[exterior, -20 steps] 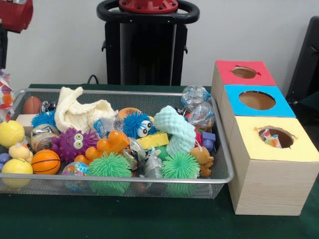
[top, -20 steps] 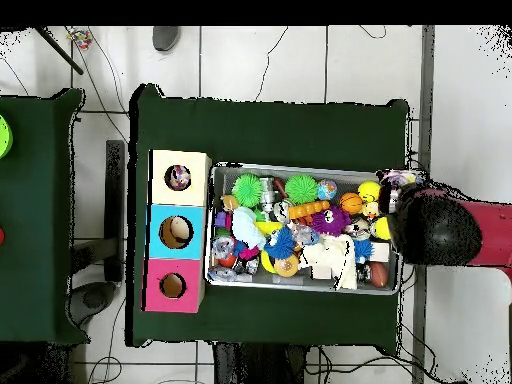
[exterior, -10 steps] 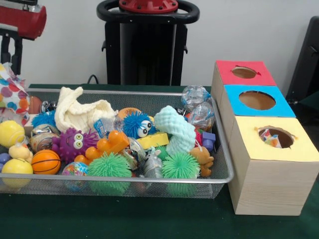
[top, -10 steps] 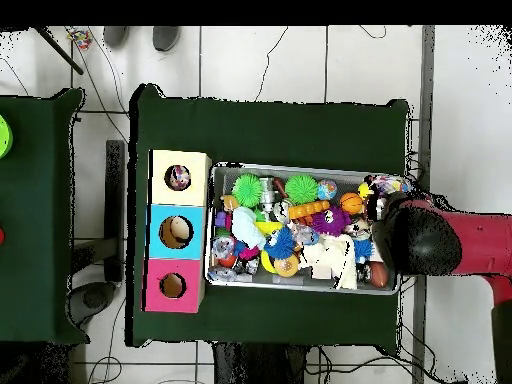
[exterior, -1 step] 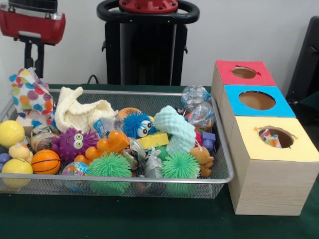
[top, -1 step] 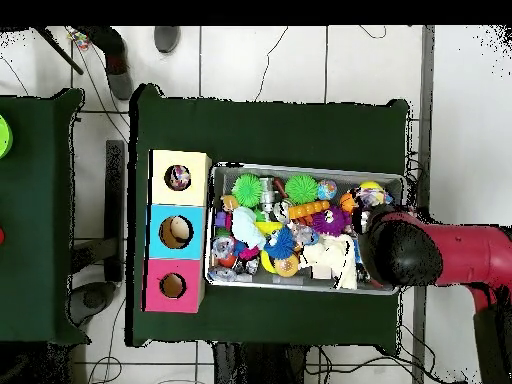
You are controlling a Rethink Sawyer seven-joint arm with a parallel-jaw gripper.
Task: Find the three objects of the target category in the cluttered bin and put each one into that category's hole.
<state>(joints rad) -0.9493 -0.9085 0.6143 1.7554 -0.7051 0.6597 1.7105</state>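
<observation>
Hanging at the left end of the wire bin [exterior, -1 step: 227, 177] in the front view is a polka-dot cloth [exterior, -1 step: 31, 94], white with red, blue, yellow and green spots, bunched directly under the gripper [exterior, -1 step: 33, 64]. The gripper's two dark prongs run down from the red arm [exterior, -1 step: 32, 22] to the top of the cloth; they are pinched on the fabric.

Below and beside the cloth lie a yellow ball [exterior, -1 step: 11, 133], an orange basketball [exterior, -1 step: 46, 162] and a purple spiky creature [exterior, -1 step: 75, 144] with big eyes. A cream knitted cloth [exterior, -1 step: 79, 113] is heaped just to the right. Further along sit a blue fuzzy ball with eyes [exterior, -1 step: 137, 124], a mint-green bumpy toy [exterior, -1 step: 174, 130] and two green spiky balls [exterior, -1 step: 109, 167] at the near rim (the second is further right).

To the right of the bin stands a wooden box with three coloured tops, each with a round hole: red [exterior, -1 step: 244, 72] farthest, blue [exterior, -1 step: 257, 100] in the middle, yellow [exterior, -1 step: 277, 137] nearest. Something patterned shows inside the yellow hole.

From overhead, the arm's dark round head [top, -1 step: 400, 250] covers the right end of the bin [top, -1 step: 300, 287], hiding the gripper and part of the spotted cloth.
</observation>
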